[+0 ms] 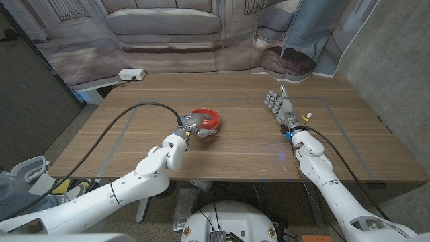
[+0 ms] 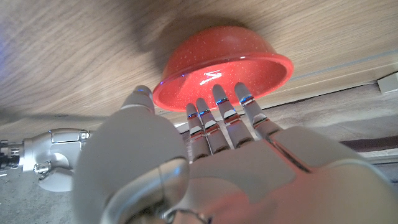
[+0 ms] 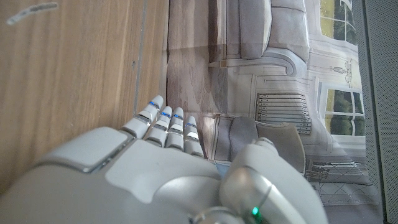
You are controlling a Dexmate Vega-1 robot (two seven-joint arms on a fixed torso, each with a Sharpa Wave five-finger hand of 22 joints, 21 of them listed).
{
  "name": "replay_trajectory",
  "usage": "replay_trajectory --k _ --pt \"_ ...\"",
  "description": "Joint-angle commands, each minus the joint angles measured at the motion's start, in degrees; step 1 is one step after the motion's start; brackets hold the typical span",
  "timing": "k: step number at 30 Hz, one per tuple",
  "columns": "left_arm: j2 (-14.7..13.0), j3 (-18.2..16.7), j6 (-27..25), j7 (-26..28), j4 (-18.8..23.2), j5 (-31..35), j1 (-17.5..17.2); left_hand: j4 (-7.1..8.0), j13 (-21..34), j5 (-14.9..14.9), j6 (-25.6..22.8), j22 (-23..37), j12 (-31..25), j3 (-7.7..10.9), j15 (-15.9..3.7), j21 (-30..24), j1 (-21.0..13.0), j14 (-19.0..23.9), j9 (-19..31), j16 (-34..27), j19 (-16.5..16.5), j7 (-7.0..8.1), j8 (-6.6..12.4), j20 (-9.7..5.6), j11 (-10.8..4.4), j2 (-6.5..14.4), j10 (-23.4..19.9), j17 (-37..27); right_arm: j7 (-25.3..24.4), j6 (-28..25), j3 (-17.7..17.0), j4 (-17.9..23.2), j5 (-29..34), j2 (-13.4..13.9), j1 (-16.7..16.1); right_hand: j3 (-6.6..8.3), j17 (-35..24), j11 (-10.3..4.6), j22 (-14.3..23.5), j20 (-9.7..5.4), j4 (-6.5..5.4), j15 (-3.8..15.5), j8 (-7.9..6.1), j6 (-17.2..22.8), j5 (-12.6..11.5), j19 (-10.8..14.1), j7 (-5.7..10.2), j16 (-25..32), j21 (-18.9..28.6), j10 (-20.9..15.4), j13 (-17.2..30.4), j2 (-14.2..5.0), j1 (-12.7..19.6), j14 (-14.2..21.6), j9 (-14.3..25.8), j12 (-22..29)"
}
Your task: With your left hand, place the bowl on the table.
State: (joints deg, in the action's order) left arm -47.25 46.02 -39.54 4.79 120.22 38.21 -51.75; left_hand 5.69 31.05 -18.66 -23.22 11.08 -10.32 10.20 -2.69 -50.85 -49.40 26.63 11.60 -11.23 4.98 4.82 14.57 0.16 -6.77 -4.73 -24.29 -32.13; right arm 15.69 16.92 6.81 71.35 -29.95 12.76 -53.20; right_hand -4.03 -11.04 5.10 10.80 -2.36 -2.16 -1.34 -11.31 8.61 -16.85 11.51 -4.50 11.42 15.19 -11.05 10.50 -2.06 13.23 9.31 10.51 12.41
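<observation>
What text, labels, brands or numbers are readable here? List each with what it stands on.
None can be read.
The red bowl in the left hand is plain, with no print.
The right hand and the white box on the table's far edge show no legible marking.

Setting: robot test room or lab, staged with a printed living-room backdrop.

Evidence: a hung backdrop (image 1: 168, 30) across the top of the head view, printed with a sofa and panelled walls, its cloth creased; a plain wooden table (image 1: 235, 151) mid-frame; a white power strip (image 1: 132, 74) at the table's upper-left corner; grey wall panels at the left and right edges; a black cable (image 1: 114, 128) trailing across the table top.
</observation>
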Motion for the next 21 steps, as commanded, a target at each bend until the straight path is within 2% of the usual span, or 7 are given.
replay_trajectory --k 1,21 --pt "-0.7 -0.7 0.2 -0.1 1.2 -0.3 -0.2 0.26 0.0 -0.4 -0.2 0.1 -0.4 -0.13 -2.06 0.1 0.5 -0.3 0.3 -0.3 0.4 -0.24 -0.11 -0.23 0.43 0.0 0.5 0.0 -0.3 0.0 0.0 0.6 0.0 0.1 -0.4 -0.44 -0.3 0.11 0.1 -1.58 -0.04 0.19 -0.02 0.7 0.3 0.6 0.19 0.0 -0.1 -0.5 0.2 -0.60 0.1 0.5 0.2 -0.2" --pt "-2.0 -2.2 -1.7 -0.6 4.3 0.8 -1.0 0.25 -0.6 -0.7 -1.0 0.1 -0.7 -0.24 -2.07 0.3 0.5 -0.2 0.4 -0.6 0.6 -0.40 0.00 -0.29 0.46 0.3 0.6 0.7 -0.7 0.3 0.1 1.2 -0.3 0.3 -0.6 -0.53 -0.3 0.11 0.1 -1.59 -0.01 0.34 -0.03 0.7 0.3 0.8 0.30 0.1 -0.3 -0.8 0.2 -0.67 0.1 0.7 0.2 -0.1"
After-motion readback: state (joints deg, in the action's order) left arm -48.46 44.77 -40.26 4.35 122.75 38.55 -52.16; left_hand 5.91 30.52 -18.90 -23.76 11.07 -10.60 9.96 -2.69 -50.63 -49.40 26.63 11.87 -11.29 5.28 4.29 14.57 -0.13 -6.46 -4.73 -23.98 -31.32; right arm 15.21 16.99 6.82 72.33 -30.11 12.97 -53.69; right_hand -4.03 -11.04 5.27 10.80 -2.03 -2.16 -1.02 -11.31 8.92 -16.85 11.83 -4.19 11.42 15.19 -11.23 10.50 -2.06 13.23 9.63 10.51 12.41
